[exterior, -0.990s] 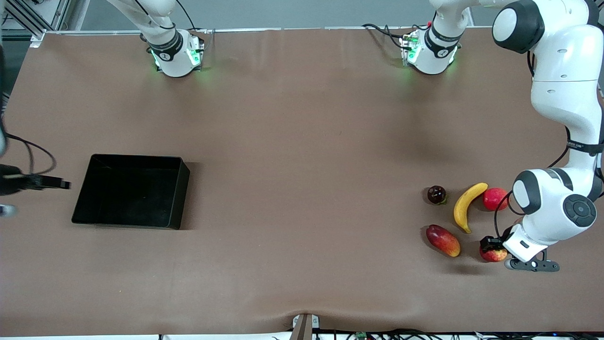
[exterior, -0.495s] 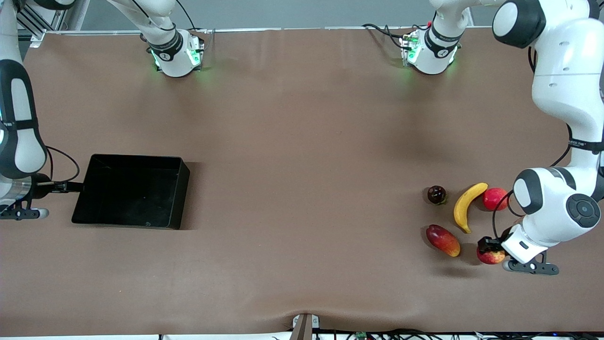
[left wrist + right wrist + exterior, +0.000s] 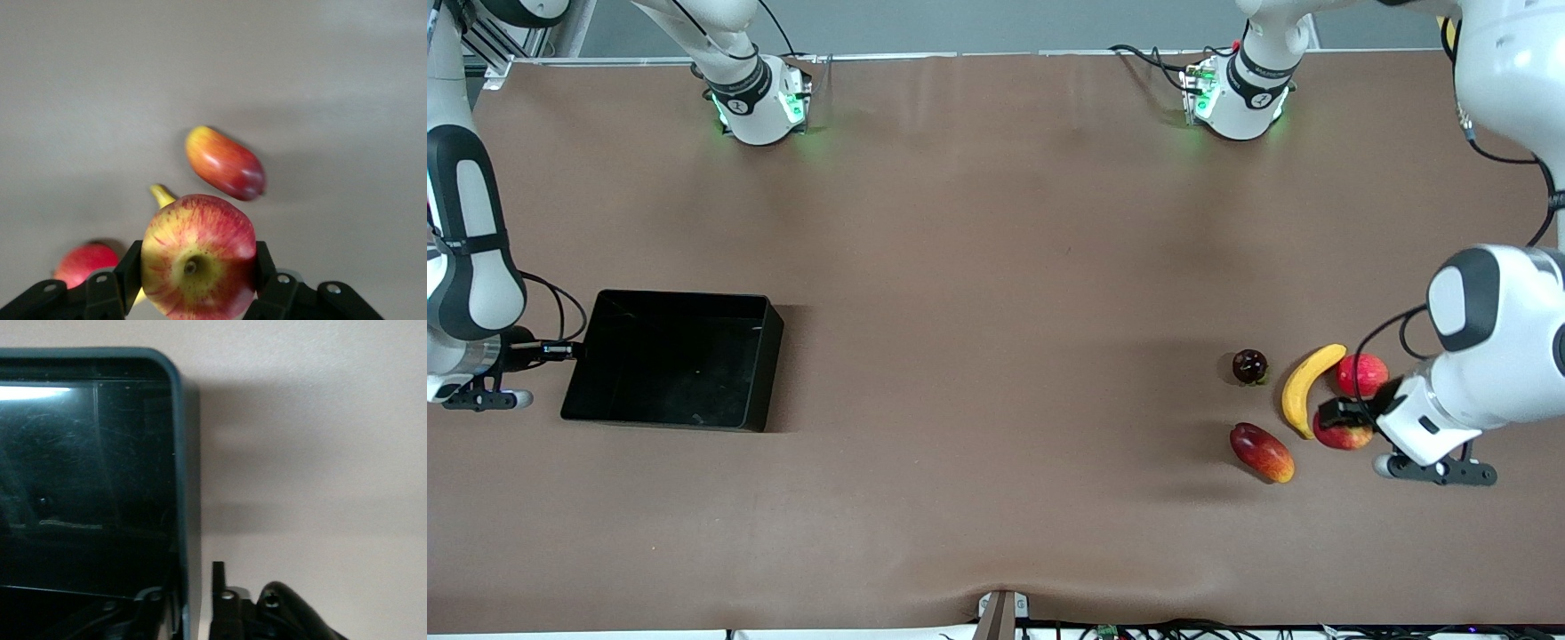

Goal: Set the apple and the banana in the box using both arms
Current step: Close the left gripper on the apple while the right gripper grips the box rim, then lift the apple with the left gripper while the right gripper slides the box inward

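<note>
Table [image 3: 996, 293] surface is brown, with the box [image 3: 758, 373] standing toward the right arm's end, its interior bare and glossy; its position matches both earlier frames. Right arm, mostly out of the frame a second ago apart from its black gripper and cables at the edge, now stands beside the box, and the right gripper [image 3: 560, 350] sits at the box wall on the side toward the right arm's end, a shade closer than half a second ago; the right wrist view shows one finger [image 3: 218, 587] just outside the wall [image 3: 181, 493] and the other inside the rim, so the jaws straddle the wall, though whether they press on it cannot be told. Left arm has risen and swung since the earlier frames. Left gripper [image 3: 1343, 420] is pinching the apple [image 3: 1343, 435], the left wrist view confirming the fingers [image 3: 127, 273] pressed on either flank of the apple [image 3: 198, 257], stem dimple facing the camera. Apple has left the table, where it rested a second ago, and is now held over the lower tip of the banana [image 3: 1307, 387]. Banana lies unmoved toward the left arm's end, between a dark round fruit [image 3: 1249, 365] and a pinkish-red round fruit [image 3: 1360, 372]. Mango-like fruit [image 3: 1261, 452] lies nearer the front camera, also unmoved.
</note>
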Action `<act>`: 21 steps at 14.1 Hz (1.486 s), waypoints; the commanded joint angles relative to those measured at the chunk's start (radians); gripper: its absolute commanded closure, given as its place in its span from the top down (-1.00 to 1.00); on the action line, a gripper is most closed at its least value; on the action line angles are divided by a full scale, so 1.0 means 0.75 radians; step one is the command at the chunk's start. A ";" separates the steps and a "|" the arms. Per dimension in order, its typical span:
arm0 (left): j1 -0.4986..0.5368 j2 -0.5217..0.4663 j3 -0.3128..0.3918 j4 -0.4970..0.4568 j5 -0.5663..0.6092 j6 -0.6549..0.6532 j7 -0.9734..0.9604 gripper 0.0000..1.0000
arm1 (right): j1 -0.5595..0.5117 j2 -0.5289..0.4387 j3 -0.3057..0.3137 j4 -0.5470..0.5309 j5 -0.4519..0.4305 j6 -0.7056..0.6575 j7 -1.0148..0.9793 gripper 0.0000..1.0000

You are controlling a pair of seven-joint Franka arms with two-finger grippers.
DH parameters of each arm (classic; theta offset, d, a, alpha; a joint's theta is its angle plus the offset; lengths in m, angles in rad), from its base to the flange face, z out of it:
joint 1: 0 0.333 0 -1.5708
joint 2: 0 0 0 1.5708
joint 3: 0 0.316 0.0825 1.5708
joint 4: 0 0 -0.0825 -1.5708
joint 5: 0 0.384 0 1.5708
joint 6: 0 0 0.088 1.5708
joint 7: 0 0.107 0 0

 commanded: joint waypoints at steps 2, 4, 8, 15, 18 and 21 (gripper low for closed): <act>-0.027 -0.126 -0.113 -0.156 0.059 0.001 -0.237 -1.00 | 0.002 -0.028 0.016 0.066 -0.007 -0.189 0.099 -1.00; -0.052 -0.163 -0.162 -0.205 0.059 0.003 -0.362 -1.00 | 0.025 -0.028 0.022 0.158 0.002 -0.330 0.097 -1.00; -0.095 -0.210 -0.254 -0.305 0.069 0.047 -0.599 -1.00 | 0.080 -0.030 0.024 0.303 0.132 -0.578 0.097 -1.00; -0.046 -0.472 -0.275 -0.534 0.055 0.044 -0.643 -1.00 | 0.280 -0.097 0.024 0.254 0.396 -0.670 0.209 -1.00; 0.035 -0.556 -0.275 -0.583 0.042 0.017 -0.618 -1.00 | 0.499 -0.146 0.022 0.191 0.439 -0.576 0.364 -1.00; 0.070 -0.552 -0.272 -0.600 0.034 -0.003 -0.612 -1.00 | 0.695 -0.145 0.020 0.170 0.454 -0.476 0.626 -1.00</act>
